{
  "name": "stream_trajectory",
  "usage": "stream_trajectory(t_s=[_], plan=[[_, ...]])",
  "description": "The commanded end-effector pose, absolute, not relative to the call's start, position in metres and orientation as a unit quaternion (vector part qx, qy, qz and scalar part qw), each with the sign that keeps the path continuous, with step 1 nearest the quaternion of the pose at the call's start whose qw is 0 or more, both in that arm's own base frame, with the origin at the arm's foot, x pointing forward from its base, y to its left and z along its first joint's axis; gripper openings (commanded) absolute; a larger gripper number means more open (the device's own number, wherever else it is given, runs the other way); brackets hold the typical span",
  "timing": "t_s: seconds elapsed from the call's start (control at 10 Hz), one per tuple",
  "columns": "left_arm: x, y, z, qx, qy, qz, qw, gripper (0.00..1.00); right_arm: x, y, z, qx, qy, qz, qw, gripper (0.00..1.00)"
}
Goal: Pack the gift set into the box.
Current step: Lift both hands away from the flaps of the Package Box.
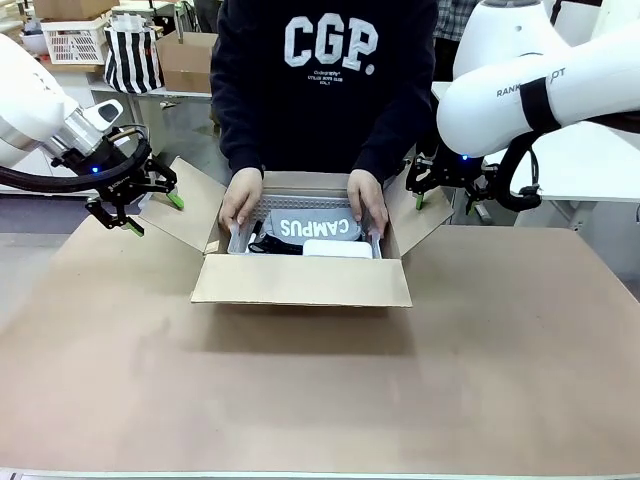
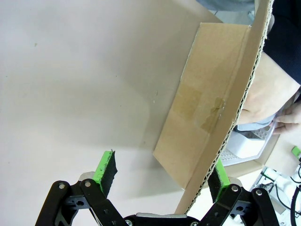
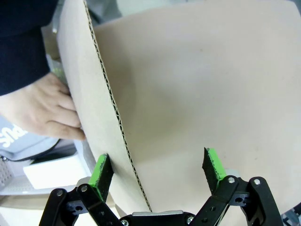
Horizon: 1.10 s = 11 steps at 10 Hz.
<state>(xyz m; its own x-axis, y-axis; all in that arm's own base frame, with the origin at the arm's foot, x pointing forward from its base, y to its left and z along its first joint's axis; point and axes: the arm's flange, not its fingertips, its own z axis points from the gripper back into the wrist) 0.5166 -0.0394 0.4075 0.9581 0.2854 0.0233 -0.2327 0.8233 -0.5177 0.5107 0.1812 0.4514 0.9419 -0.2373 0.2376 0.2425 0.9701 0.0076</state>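
Table [image 1: 500, 380] under a brown sheet. The box [image 1: 300, 282] sits open at its far middle, near flap folded down toward the robot, side flaps splayed out. Gift set [image 1: 305, 228] (grey "CAMPUS" item + white pack in a pale tray) is down inside the box, w/ the person's hands [image 1: 240, 200] on both ends of the tray. L gripper [image 2: 161, 169] is at the L flap [image 1: 190, 205], R gripper [image 3: 157, 165] at the R flap [image 1: 420, 222]. Both sets of jaws are apart, each straddling its flap's edge, nothing clamped.

Risks, biggest first:
- Hands in the box: if either arm swings a flap inward now, cardboard comes down on fingers/wrists. Hold till the hands are out
- The box looks light and unanchored, I judge; a shove from one arm w/o the other matching could skate or twist it on the table
- Flaps aren't centred btw the pads [image 2: 106, 167]: in each wrist view the corrugated edge lies close to one pad, well off the other. On closing, that pad lands first and bends the flap instead of gripping; it may crease or slip out
- Can't tell if the set sits below the rim; if proud, the flaps won't shut flat
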Motion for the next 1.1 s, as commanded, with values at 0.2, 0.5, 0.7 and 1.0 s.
stream_trajectory(t_s=[0.2,0.5,0.7,1.0], plan=[[0.5141,-0.0392,0.4093,-0.257,-0.05,0.141,0.955,1.0,0.513,0.1835,0.4541,-0.023,-0.124,-0.134,0.983,1.0],[0.5141,-0.0392,0.4093,-0.257,-0.05,0.141,0.955,1.0,0.513,0.1835,0.4541,-0.023,-0.124,-0.134,0.983,1.0],[0.5141,-0.0392,0.4093,-0.257,-0.05,0.141,0.955,1.0,0.513,0.1835,0.4541,-0.023,-0.124,-0.134,0.983,1.0],[0.5141,-0.0392,0.4093,-0.257,-0.05,0.141,0.955,1.0,0.513,0.1835,0.4541,-0.023,-0.124,-0.134,0.983,1.0]])
